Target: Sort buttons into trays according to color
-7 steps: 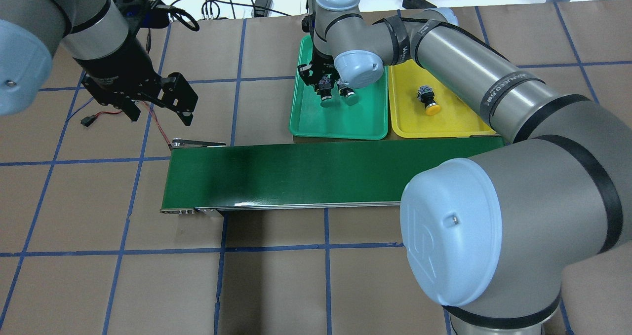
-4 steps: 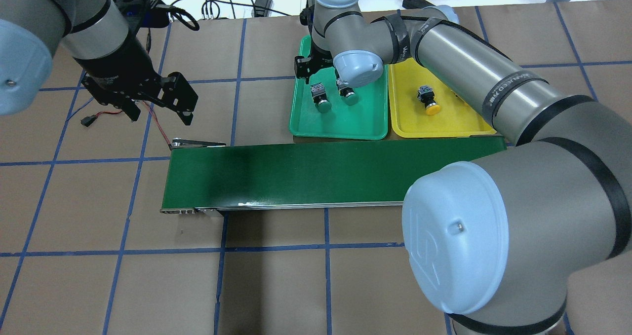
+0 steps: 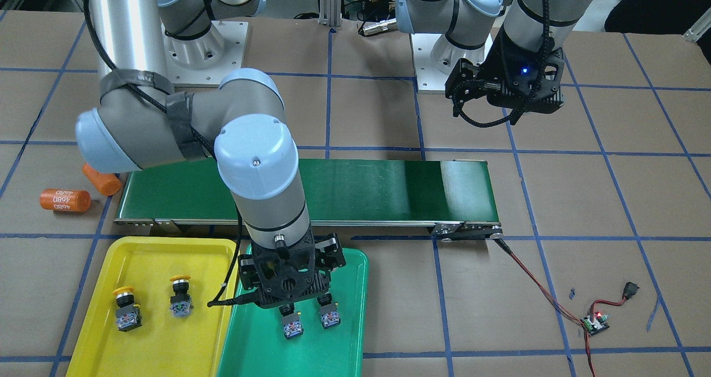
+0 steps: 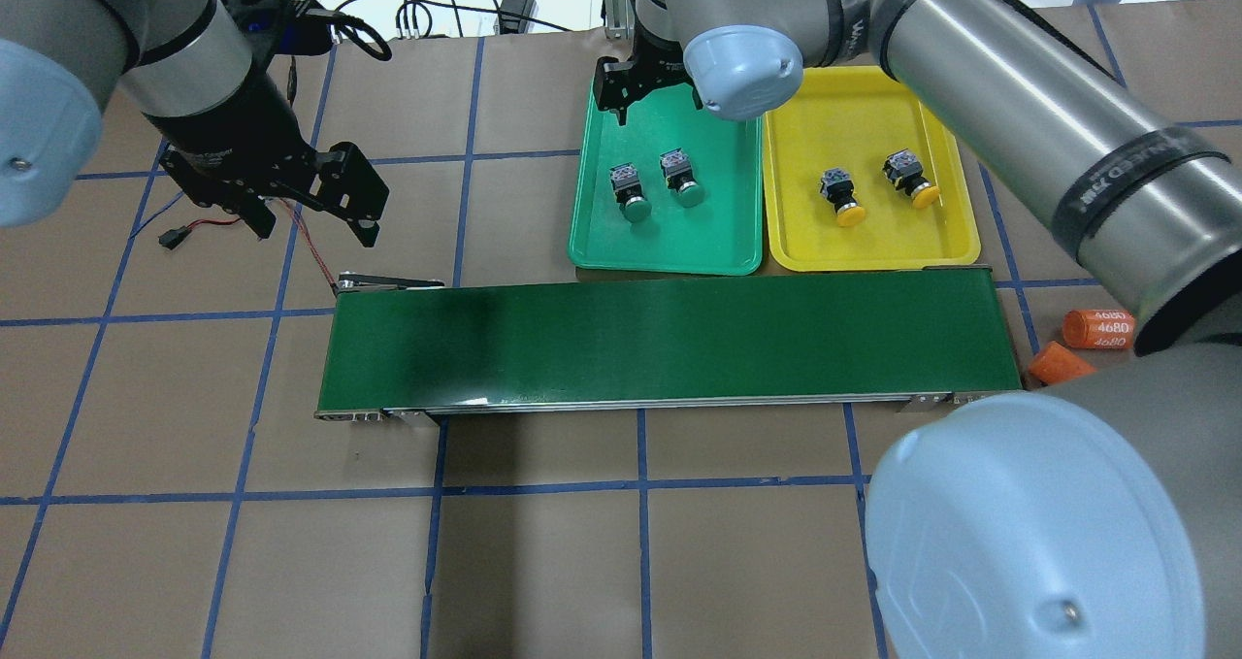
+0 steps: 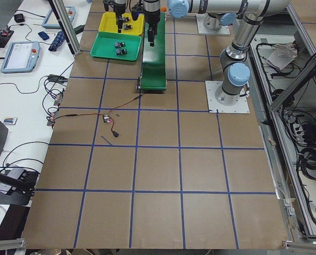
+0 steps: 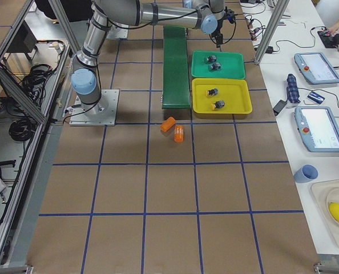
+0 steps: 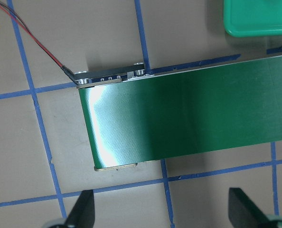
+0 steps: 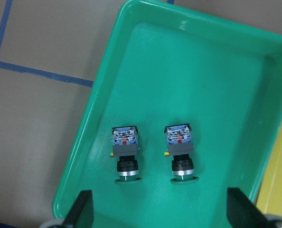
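Two green-capped buttons (image 4: 628,190) (image 4: 682,179) lie side by side in the green tray (image 4: 602,242). In the yellow tray (image 4: 873,247) lie two yellow-capped buttons (image 4: 840,199) (image 4: 913,180). My right gripper (image 4: 652,91) hovers open above the far end of the green tray, holding nothing. The right wrist view looks down on both green buttons (image 8: 126,152) (image 8: 181,149), which lie clear of the open fingertips (image 8: 84,209). My left gripper (image 4: 312,220) hangs open and empty over the table beside the conveyor's left end.
A long dark-green conveyor belt (image 4: 660,344) runs along the near side of both trays. Two orange cylinders (image 4: 1098,329) (image 4: 1053,361) lie off its right end. A red-black wire (image 3: 533,280) runs from its other end to a small board (image 3: 594,322).
My right gripper has let go of the left green button, risen and drawn back toward the tray's far end. The second yellow button now shows. The left arm is still.
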